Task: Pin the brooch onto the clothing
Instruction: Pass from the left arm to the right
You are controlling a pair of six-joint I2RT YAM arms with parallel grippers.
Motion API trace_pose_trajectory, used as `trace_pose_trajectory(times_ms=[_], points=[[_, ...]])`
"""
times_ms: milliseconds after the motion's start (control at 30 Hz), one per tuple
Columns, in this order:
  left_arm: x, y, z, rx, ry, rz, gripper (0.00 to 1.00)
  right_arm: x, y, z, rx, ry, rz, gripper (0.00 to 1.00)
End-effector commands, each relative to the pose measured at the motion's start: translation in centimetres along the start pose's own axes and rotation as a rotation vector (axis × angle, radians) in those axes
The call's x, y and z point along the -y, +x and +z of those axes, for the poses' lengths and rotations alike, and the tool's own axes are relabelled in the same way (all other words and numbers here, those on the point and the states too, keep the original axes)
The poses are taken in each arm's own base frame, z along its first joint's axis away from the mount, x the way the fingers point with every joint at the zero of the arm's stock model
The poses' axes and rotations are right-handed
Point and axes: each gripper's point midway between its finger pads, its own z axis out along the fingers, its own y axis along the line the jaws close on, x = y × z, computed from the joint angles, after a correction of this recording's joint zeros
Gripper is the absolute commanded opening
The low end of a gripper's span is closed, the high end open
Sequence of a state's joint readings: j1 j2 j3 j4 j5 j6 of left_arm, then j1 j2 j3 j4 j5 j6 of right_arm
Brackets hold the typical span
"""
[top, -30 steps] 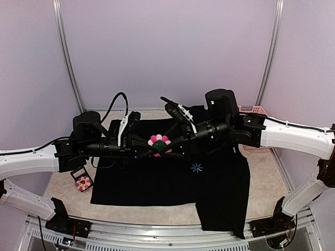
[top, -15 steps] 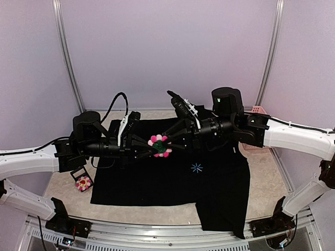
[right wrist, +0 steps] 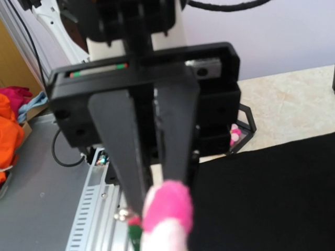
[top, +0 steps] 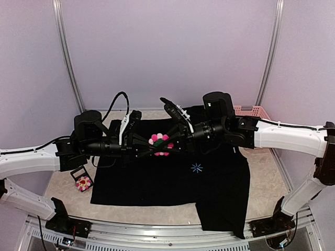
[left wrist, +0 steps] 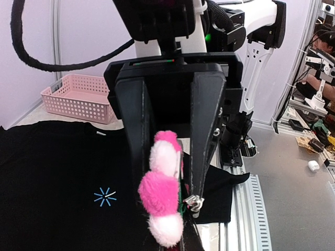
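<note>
The brooch [top: 160, 142], a pink and white plush flower with a green back, hangs in the air above the black T-shirt [top: 157, 180]. My left gripper [top: 153, 148] comes from the left and is shut on it. In the left wrist view the brooch [left wrist: 159, 193] sits edge-on between the fingers [left wrist: 137, 141], its metal pin clasp [left wrist: 193, 202] by the right finger. My right gripper [top: 170, 143] comes from the right with its jaws nearly together at the brooch [right wrist: 168, 212], beside the clasp [right wrist: 123, 213]. The shirt's blue starburst mark [top: 197, 167] lies to the lower right.
A second flower brooch [top: 82, 183] sits in a small black stand left of the shirt, and it also shows in the right wrist view [right wrist: 235, 135]. A pink basket [top: 252, 111] stands at the back right. The shirt's lower right corner hangs over the table's front rail [top: 172, 234].
The right arm drew up and back half a second ago, then came back in to the left. The brooch stayed between both grippers and tilted slightly. The left arm barely moved.
</note>
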State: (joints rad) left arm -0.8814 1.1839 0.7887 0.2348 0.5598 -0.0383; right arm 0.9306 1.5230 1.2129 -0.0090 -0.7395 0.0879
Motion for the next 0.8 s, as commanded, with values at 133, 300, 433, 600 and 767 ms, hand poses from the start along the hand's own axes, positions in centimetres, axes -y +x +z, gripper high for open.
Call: trace_pose_trajectory(times_ms=[133, 300, 433, 600, 767], points=[[0.1, -1.3, 0.2, 0.023, 0.014, 0.011, 0.00, -0.3, -1.3, -0.2, 0.044, -0.013, -0.012, 0.13], [0.1, -1.0, 0.2, 0.012, 0.013, 0.005, 0.00, 0.4, -1.7, -0.5, 0.047, 0.046, 0.000, 0.25], [-0.1, -0.9, 0.3, 0.006, 0.009, 0.001, 0.00, 0.4, -2.3, -1.0, 0.065, 0.070, -0.006, 0.33], [0.0, -0.8, 0.3, 0.004, 0.009, -0.001, 0.00, 0.3, -2.5, -1.3, 0.076, 0.074, -0.006, 0.19], [-0.1, -0.9, 0.3, 0.006, 0.005, -0.001, 0.00, 0.2, -2.1, -1.1, 0.068, 0.057, 0.004, 0.08]])
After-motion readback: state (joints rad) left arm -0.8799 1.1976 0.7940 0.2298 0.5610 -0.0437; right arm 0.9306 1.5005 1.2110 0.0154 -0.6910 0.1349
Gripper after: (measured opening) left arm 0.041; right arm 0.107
